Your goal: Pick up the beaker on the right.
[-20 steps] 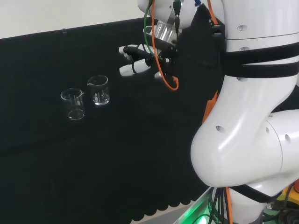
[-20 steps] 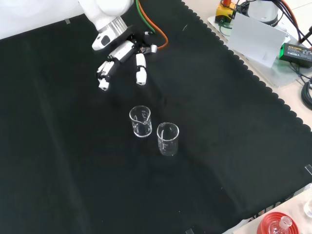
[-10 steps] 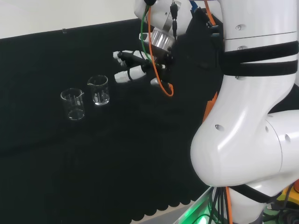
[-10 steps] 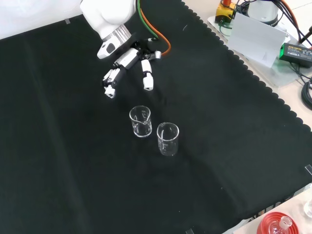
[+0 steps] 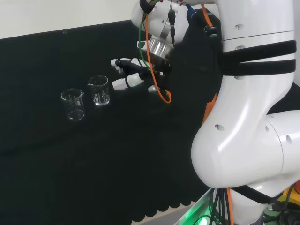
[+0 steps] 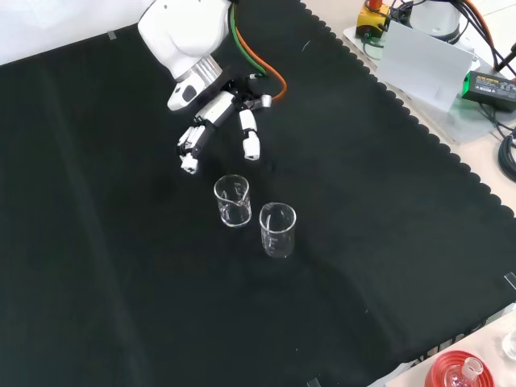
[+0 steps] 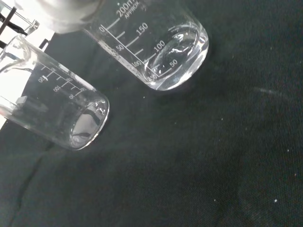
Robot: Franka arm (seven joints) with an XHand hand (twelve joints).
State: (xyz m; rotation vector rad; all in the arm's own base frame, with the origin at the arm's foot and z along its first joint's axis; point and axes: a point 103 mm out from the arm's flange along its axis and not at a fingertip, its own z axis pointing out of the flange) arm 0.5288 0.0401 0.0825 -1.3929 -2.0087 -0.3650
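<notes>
Glass beaker (image 5: 99, 90) unmoved; robot hand (image 5: 127, 73), fingers spread and empty, has come closer to it.

A black cloth (image 6: 387, 242) with a scalloped edge covers the counter (image 6: 484, 153). In the front view, bare pale counter shows past the cloth at the right, carrying a white box (image 6: 423, 60), a black power adapter (image 6: 492, 85) and cables (image 6: 508, 153). A red ribbed ring (image 6: 463, 371) sits at the lower right corner. In the head view, a pale wall (image 5: 56, 14) rises behind the cloth.
</notes>
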